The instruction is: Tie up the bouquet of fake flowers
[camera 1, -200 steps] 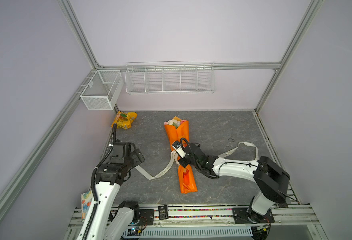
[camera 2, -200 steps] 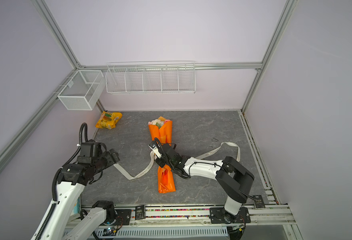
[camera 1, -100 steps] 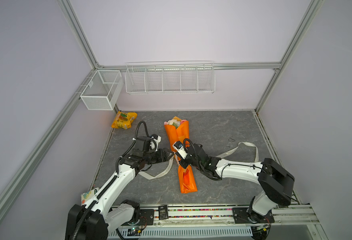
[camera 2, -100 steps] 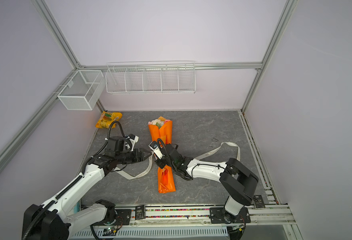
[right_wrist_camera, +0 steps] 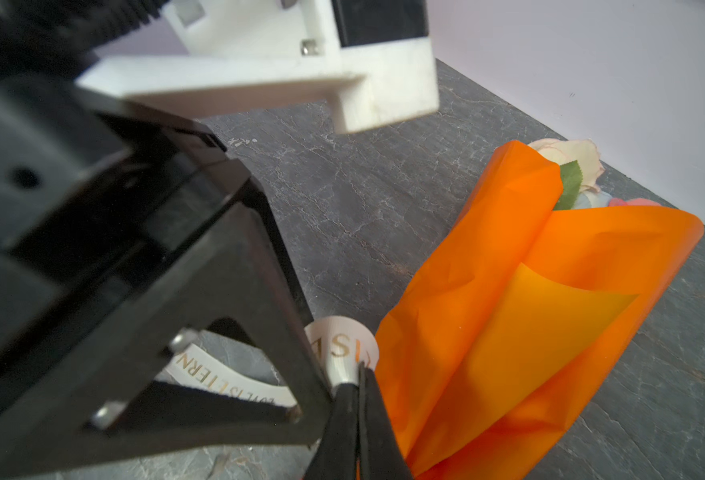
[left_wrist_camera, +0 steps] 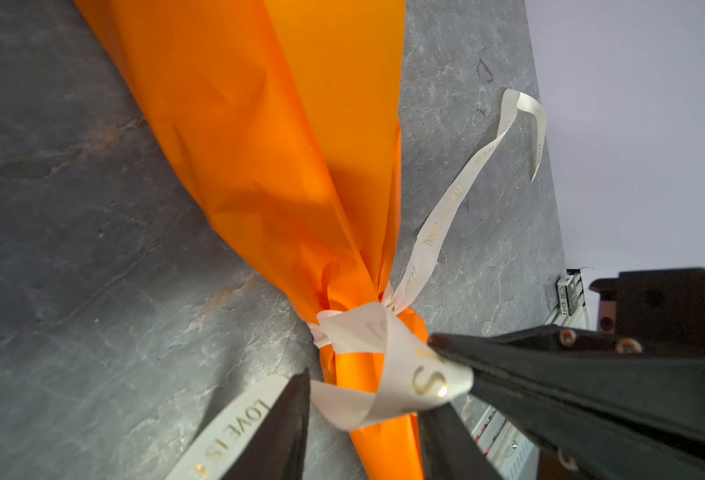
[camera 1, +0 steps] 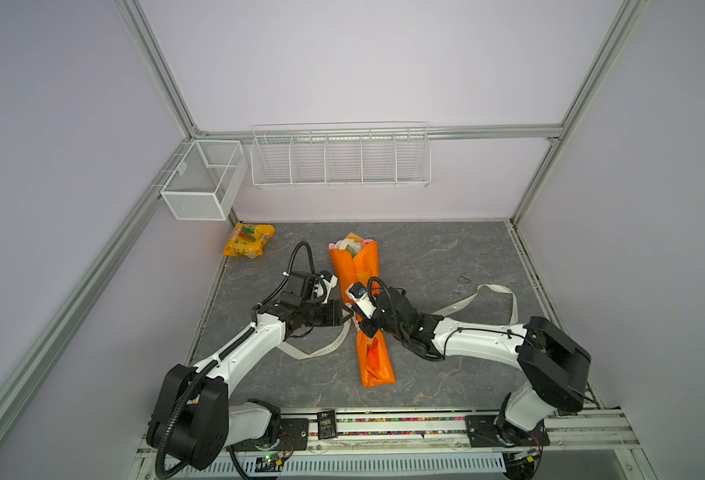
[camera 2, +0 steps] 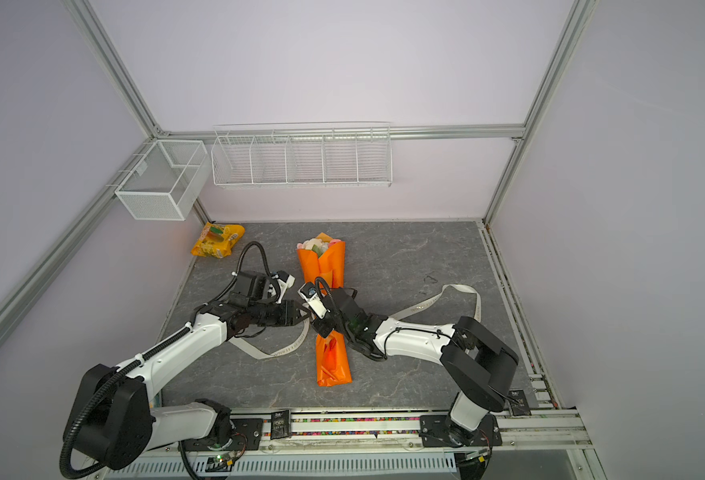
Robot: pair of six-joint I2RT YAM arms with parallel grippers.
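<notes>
Two tools meet at the bouquet of fake flowers (camera 1: 361, 266), lying mid-way across the worktop (camera 1: 425, 257). Your left tool (left_wrist_camera: 363, 395) stands part open astride the ribbon (left_wrist_camera: 384, 332); your right tool (right_wrist_camera: 361, 374) is pinched tight on its loop. The ribbon already cinches the bouquet, but the bow looks unfinished.

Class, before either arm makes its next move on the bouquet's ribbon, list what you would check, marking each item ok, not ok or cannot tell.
1. The right claw is shut on the ribbon loop: ok.
2. The left claw is open, with a finger either side of that loop: ok.
3. The ribbon is cinched round the neck of the bouquet: ok.
4. Bow finished: not ok; both tails lie loose on the table.
5. Paper of the bouquet kept out of the right claw's pinch: cannot tell.
6. The snack packet is away from both arms: ok.
</notes>
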